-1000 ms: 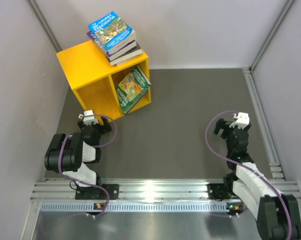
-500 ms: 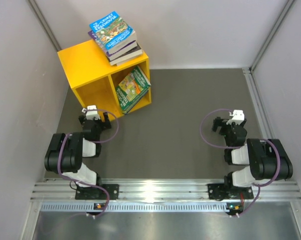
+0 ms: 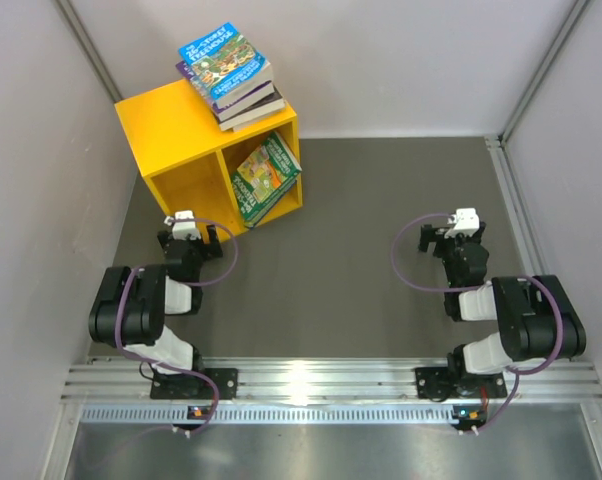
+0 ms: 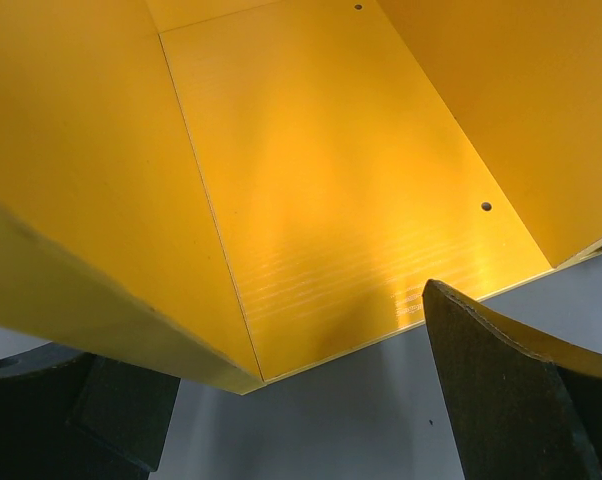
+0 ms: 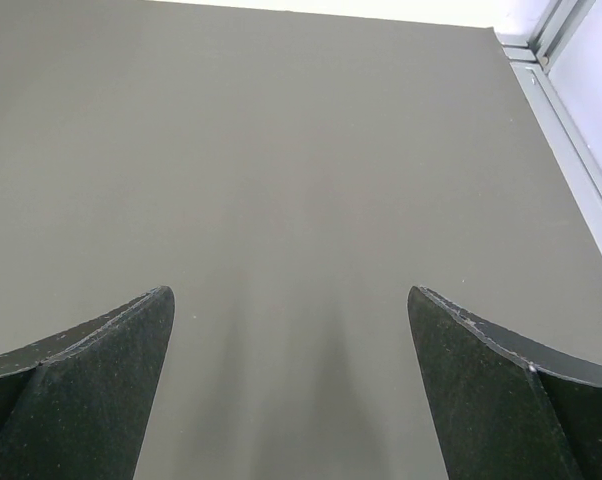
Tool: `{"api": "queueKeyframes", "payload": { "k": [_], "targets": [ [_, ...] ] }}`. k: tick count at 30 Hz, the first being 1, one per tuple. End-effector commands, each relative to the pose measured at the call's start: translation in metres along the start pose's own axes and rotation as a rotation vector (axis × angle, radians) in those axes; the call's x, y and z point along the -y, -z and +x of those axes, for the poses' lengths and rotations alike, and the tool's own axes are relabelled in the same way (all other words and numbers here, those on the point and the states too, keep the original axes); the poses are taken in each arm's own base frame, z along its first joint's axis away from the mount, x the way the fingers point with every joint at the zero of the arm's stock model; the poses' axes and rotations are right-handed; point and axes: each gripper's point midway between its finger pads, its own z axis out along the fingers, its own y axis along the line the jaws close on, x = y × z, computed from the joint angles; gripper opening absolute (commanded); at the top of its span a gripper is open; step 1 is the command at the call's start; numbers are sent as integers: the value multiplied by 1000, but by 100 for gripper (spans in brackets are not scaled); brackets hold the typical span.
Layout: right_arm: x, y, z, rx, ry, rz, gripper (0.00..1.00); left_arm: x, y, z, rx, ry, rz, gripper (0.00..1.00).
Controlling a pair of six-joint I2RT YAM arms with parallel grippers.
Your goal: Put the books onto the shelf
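The yellow shelf (image 3: 176,135) stands at the back left of the table. A stack of several books (image 3: 228,75) with a blue cartoon cover uppermost lies on its roof. A green-covered book (image 3: 265,178) leans inside the right compartment. My left gripper (image 3: 189,234) sits just in front of the left compartment, open and holding nothing. In the left wrist view the shelf's bare yellow inside (image 4: 331,180) fills the picture above my left gripper (image 4: 281,420). My right gripper (image 3: 451,236) hovers over bare table at the right, open; in its wrist view my right gripper (image 5: 291,380) has only grey surface between the fingertips.
The grey table (image 3: 361,220) is walled on three sides by white panels. A metal rail (image 3: 526,240) runs along the right edge. Both arms are folded back close to their bases on the aluminium frame (image 3: 311,380) at the near edge.
The right arm has folded back toward its base, and its gripper has shifted slightly left and away from the base. The left gripper edged a little toward the shelf, then stayed still.
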Motion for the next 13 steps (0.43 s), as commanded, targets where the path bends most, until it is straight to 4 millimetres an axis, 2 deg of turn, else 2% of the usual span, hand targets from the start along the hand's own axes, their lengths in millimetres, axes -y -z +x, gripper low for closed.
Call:
{"api": "queueKeyframes", "payload": {
  "k": [1,13],
  "targets": [
    [-2,-6,-24,82,10,-8,100,31,-6,-24,72,6,147,99],
    [2,-8,-22,66,-10,7,100,30,-6,-24,71,7,145,99]
  ]
}}
